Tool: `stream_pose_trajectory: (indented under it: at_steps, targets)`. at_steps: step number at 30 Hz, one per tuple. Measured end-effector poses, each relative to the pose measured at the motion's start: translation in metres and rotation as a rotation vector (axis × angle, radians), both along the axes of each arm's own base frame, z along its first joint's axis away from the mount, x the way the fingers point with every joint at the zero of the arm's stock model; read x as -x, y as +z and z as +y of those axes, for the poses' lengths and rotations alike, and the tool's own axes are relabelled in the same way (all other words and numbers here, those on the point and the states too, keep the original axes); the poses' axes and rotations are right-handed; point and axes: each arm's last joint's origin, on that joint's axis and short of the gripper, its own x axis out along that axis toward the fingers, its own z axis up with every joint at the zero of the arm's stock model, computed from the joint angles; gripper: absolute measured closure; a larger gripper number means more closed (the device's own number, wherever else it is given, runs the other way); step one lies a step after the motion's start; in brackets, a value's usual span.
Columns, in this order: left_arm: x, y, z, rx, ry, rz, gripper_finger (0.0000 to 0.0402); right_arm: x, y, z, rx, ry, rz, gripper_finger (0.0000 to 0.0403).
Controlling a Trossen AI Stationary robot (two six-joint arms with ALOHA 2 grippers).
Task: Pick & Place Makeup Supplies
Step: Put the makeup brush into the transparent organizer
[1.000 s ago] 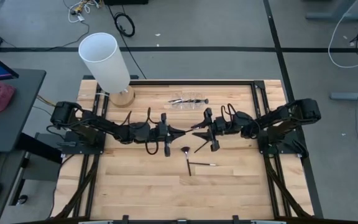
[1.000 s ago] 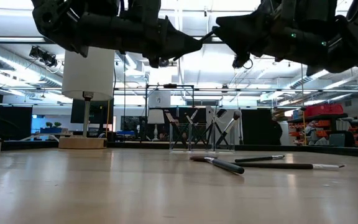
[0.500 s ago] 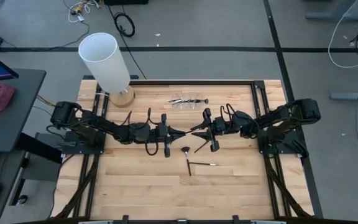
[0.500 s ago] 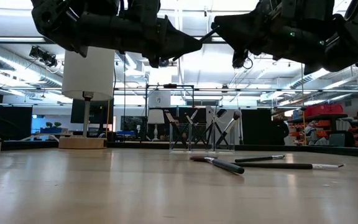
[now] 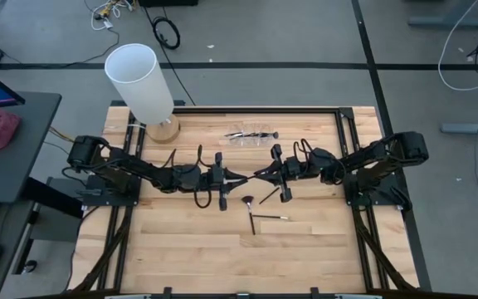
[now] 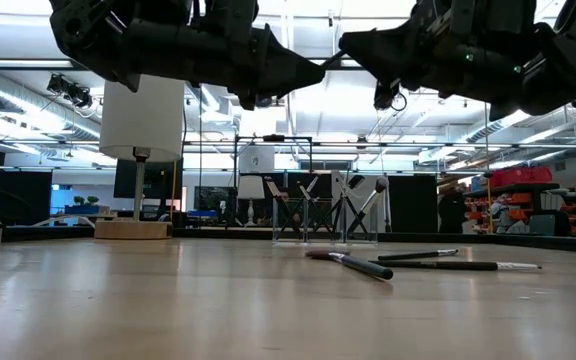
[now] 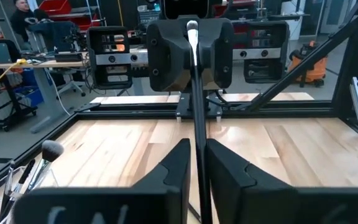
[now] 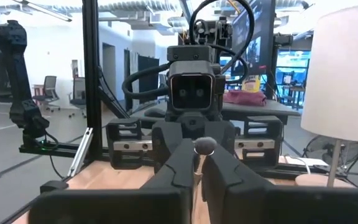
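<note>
watching a handover in mid-air over the middle of the tabletop (image 5: pixel 181 241): the left tool (image 5: pixel 241 178) and the right tool (image 5: pixel 260 174) meet nose to nose, and one slim makeup brush (image 7: pixel 196 99) runs between them. from the left wrist view we see the dark handle passing between the left fingers (image 7: pixel 178 163) and on into the right tool's pads, its pale end showing at the top. the right tool is clamped on the brush; the left fingers sit close beside the handle, with slivers of light either side, so we judge they are letting go, though we can't be sure.

here is the risk as we see it. both tools have a hand on one thin stick, so if either arm pulls away while both pinch, the brush could bend, twist in the grip, or pop out and fall to the tabletop. if the right grip sits too near the end, the brush may droop or swing once it is alone.

below and a little to the right, three loose brushes (image 5: pixel 261 218) lie on the wood, one with a fan head; a dropped brush could land among them. more brushes stand in the clear holder (image 5: pixel 251 134) at the far edge, near the white lamp (image 5: pixel 141 83).
</note>
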Motion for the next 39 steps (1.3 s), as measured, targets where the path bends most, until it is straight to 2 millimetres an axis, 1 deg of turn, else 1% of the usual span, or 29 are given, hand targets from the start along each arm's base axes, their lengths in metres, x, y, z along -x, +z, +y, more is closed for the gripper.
stream_pose_trajectory:
  at_steps: [5, 10, 13, 15, 17, 20, 22, 24, 28, 31, 34, 39]
  targets:
    - [0.000, 0.000, 0.003, -0.001, 0.016, 0.005, 0.0325, -0.001, -0.003, 0.000, 0.006, -0.006, 0.035, 0.0391]
    - [0.000, -0.002, 0.006, -0.015, 0.049, 0.023, 0.0291, -0.001, -0.005, -0.001, 0.000, -0.019, 0.054, 0.0392]
    - [0.000, -0.002, 0.008, -0.048, 0.093, 0.028, 0.0267, -0.002, -0.010, -0.003, -0.003, -0.085, 0.103, 0.0392]
    - [0.001, 0.001, 0.008, -0.057, 0.128, 0.026, 0.0251, -0.002, -0.014, -0.007, 0.010, -0.156, 0.142, 0.0392]
    - [0.005, 0.003, 0.007, -0.065, 0.189, 0.049, 0.0236, -0.003, -0.014, -0.013, 0.002, -0.241, 0.181, 0.0392]
    - [0.011, 0.008, 0.007, -0.082, 0.296, 0.093, 0.0220, -0.006, -0.006, -0.022, 0.023, -0.391, 0.258, 0.0392]
    - [0.015, 0.010, 0.007, -0.094, 0.356, 0.114, 0.0214, -0.009, 0.004, -0.025, 0.085, -0.474, 0.307, 0.0392]
    - [0.018, 0.011, 0.008, -0.104, 0.403, 0.134, 0.0212, -0.012, 0.018, -0.029, 0.142, -0.553, 0.336, 0.0392]
    - [0.018, 0.011, 0.010, -0.105, 0.423, 0.134, 0.0211, -0.017, 0.050, -0.041, 0.186, -0.689, 0.358, 0.0392]
    - [0.018, 0.010, 0.010, -0.106, 0.425, 0.140, 0.0211, -0.020, 0.062, -0.056, 0.186, -0.740, 0.408, 0.0392]
    - [0.018, 0.010, 0.010, -0.106, 0.424, 0.138, 0.0211, -0.021, 0.061, -0.071, 0.144, -0.781, 0.480, 0.0392]
    - [0.018, 0.010, 0.010, -0.106, 0.423, 0.140, 0.0211, -0.021, 0.041, -0.087, 0.122, -0.816, 0.574, 0.0392]
